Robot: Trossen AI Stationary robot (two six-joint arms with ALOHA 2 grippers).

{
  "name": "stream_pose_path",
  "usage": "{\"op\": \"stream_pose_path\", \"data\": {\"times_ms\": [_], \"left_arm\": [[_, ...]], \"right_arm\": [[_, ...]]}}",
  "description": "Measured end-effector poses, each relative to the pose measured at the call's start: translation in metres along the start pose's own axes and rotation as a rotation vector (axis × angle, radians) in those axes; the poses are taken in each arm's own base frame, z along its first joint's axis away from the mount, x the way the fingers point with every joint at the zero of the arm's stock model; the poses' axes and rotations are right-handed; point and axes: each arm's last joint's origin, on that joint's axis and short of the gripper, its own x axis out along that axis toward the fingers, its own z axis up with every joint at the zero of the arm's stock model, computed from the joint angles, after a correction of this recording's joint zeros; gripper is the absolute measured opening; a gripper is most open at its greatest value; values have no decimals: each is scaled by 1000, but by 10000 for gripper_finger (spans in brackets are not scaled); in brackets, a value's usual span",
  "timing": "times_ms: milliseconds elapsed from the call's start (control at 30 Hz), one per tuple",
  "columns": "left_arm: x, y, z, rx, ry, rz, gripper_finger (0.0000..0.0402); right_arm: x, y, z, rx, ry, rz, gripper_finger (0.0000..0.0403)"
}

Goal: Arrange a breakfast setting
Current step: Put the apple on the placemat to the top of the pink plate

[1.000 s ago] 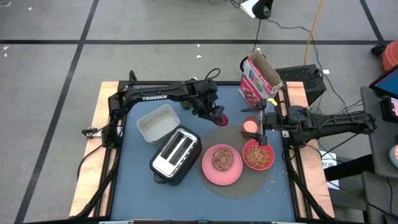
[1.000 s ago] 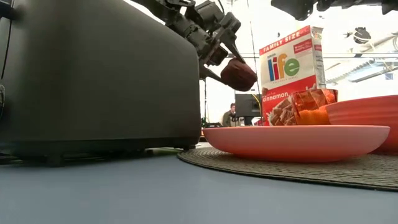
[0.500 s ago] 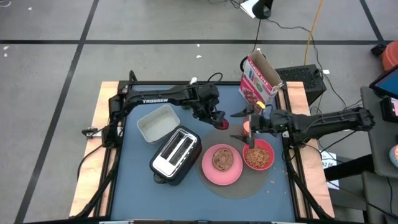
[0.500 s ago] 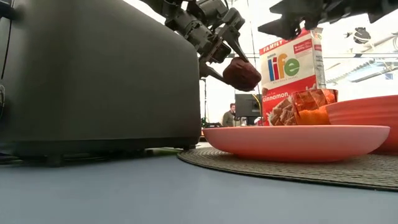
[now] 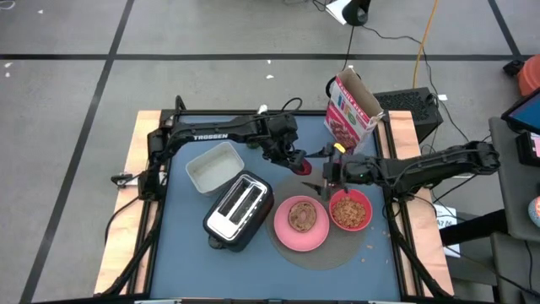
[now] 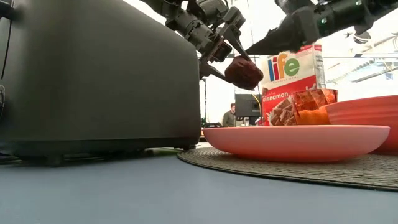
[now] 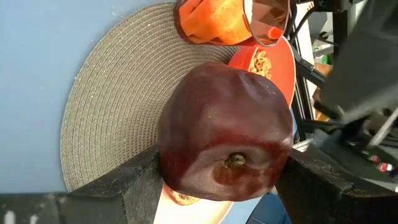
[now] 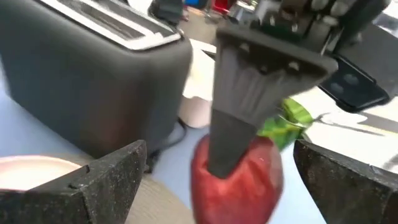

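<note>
Two grippers meet above the woven mat's [image 5: 314, 253] far edge.
Left gripper [image 5: 297, 158] clenches the dark red fruit [image 6: 244, 71]; the right gripper [image 5: 319, 169], spread wide, has moved leftward beside it.

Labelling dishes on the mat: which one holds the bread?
The large pink plate, nearest the toaster: the round browned bread lies on it. The red bowl beside it holds cereal.

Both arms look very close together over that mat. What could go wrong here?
The left gripper holds the dark red fruit in the air above the woven mat; if the grip slips, it could fall and roll off. The open right gripper is right beside it, so the two might bump. The orange cup sits close below and could be knocked.
</note>
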Motion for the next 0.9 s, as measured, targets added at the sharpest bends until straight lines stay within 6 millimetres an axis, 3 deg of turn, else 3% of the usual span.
{"op": "stream_pose_path", "data": {"times_ms": [467,900], "left_arm": [[0,0,0,2,-2,-4,271],[0,-1,1,-16,-2,-16,271]], "right_arm": [[17,4,-10,-59,62,-70,396],[17,2,-11,-82,88,-156,330]]}}
